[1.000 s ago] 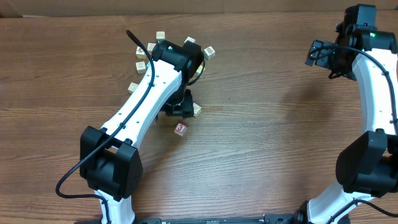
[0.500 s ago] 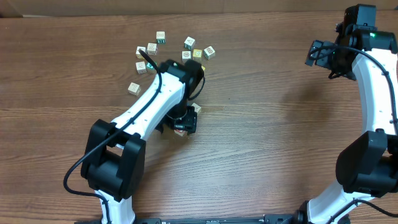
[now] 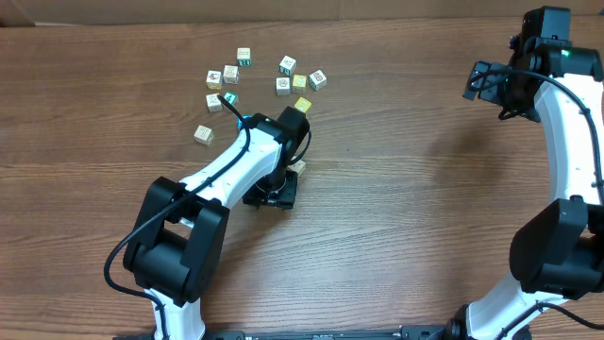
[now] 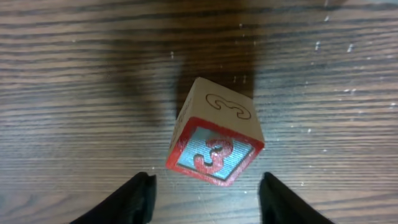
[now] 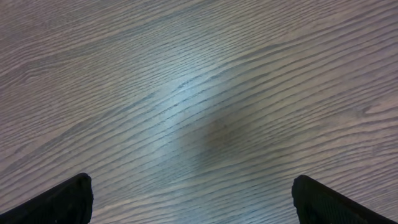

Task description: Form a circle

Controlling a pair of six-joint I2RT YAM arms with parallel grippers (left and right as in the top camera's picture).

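A wooden cube (image 4: pixel 214 146) with a red-framed face and a red 3 lies tilted on the table in the left wrist view. My left gripper (image 4: pixel 208 186) stands over it, jaws apart with a gap on each side of the cube's near corner. From overhead the left gripper (image 3: pixel 270 196) hides that cube. Other small cubes (image 3: pixel 286 64) lie scattered at the back and form no circle. A cream cube (image 3: pixel 297 166) sits just beside the left wrist. My right gripper (image 5: pixel 200 202) hangs wide open over bare wood at the far right (image 3: pixel 481 80).
Loose cubes at the back left include a teal one (image 3: pixel 229 97), a yellow one (image 3: pixel 302 104) and a cream one (image 3: pixel 203 133). The left arm (image 3: pixel 226 165) stretches diagonally across the table's left half. The right arm (image 3: pixel 566 142) stands along the right edge.
The left arm has pulled back from the cube cluster toward the front. Its gripper has come down over the red 3 cube, and its jaws have narrowed. The right arm has not moved.
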